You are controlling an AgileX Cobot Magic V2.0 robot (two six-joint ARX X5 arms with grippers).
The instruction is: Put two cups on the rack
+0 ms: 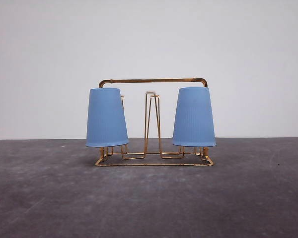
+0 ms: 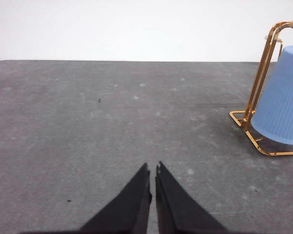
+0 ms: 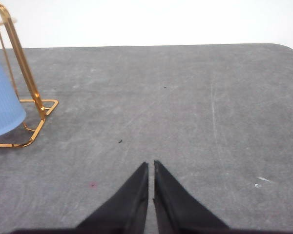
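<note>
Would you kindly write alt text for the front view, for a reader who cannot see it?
Two light-blue ribbed cups, one on the left and one on the right, sit upside down on a gold wire rack standing on a dark grey table, before a plain white wall.

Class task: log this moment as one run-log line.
cups: both upside down on rack | left gripper: shut, empty | right gripper: shut, empty
</note>
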